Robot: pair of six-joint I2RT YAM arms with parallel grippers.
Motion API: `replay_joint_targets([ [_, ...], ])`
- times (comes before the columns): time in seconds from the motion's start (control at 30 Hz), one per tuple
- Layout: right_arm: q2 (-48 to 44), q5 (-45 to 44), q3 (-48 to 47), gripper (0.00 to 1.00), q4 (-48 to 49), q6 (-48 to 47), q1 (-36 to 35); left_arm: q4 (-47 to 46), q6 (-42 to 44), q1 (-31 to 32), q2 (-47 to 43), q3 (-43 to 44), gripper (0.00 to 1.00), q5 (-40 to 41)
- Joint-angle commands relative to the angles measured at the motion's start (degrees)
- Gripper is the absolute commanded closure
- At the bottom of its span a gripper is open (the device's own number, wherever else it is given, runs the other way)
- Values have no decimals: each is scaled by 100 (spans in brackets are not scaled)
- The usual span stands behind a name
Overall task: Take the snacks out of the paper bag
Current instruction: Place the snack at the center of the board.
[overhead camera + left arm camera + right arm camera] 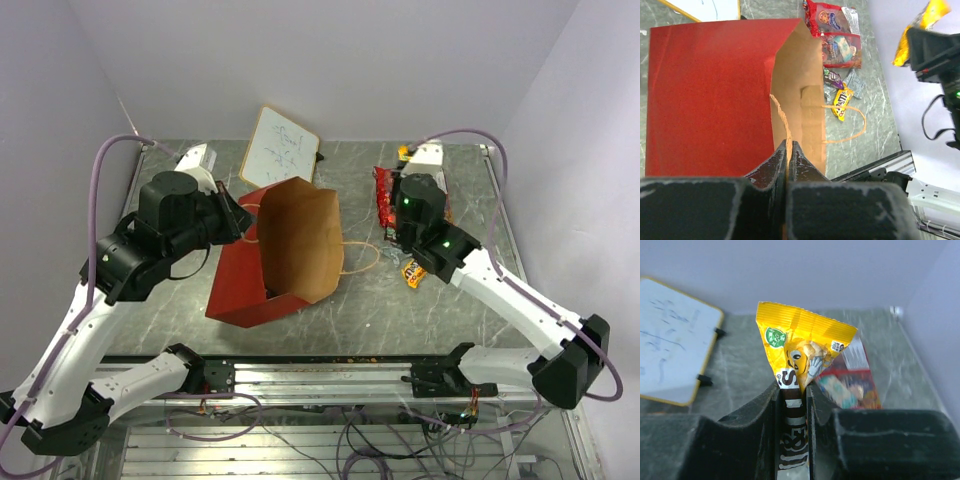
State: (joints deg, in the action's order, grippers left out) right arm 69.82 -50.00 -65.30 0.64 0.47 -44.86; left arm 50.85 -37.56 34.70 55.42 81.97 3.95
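Currently the paper bag [275, 250] lies on its side in the middle of the grey table [400, 310], red outside, brown inside, its mouth turned toward the right arm. The left gripper [788, 150] is clenched on one of the bag's tan loop handles, with the jaws pressed together and only the handle between them.

The right gripper [792, 390] is clamped on the lower end of a yellow packet [805, 347] and holds it upright in the air, clear of the bag and above the right side of the table. Below and beyond it, other snacks already lie out. A large red candy bag [832, 20] lies flat near the back. Small packets [842, 102] in yellow, purple and silver are scattered just beside the bag's mouth. A whiteboard [280, 147] leans behind the bag.

As I judge it, the step in hand is setting this packet down with the rest. It should be done well by lowering it over bare table near the pile and opening the jaws only when it is close to the surface. The left arm's pinch ought to hold the mouth open meanwhile. I cannot tell whether anything remains deep inside.
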Motion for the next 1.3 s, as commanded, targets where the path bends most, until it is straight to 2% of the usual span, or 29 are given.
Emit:
replay_joint_targets([
  [0.0,-344,728,904,88,-1290,2563,898,28,-137,2,-166,-52,93,-9],
  [0.1,-478,1307,1641,88,-1537,3831,1395,47,-184,2,-189,-87,93,-47],
  [0.2,-607,1676,2314,88,-1454,4607,1784,77,-207,0,-185,-103,93,-98],
  [0.47,-355,2530,3189,86,-725,5208,2523,-24,-242,1,-131,-195,93,-333],
  [0.57,-114,2527,3182,84,-501,5096,2630,-31,-216,2,-86,-191,93,-392],
  [0.63,43,2490,3089,78,-477,5015,2670,-37,-200,2,-80,-183,93,-419],
  [0.8,118,2639,2934,49,-665,4999,2737,-14,-160,2,-105,-223,93,-466],
  [0.87,-30,2684,2988,42,-741,4886,2741,-23,-147,2,-134,-238,93,-473],
  [1.03,-382,3136,2798,39,-765,3682,2744,154,108,2,-148,-9,93,-125],
  [1.17,-204,3861,2311,36,-1099,2750,2732,377,511,1,-18,389,93,253],
  [1.27,18,4484,2088,36,-1198,2429,2720,515,892,2,175,721,93,469],
])
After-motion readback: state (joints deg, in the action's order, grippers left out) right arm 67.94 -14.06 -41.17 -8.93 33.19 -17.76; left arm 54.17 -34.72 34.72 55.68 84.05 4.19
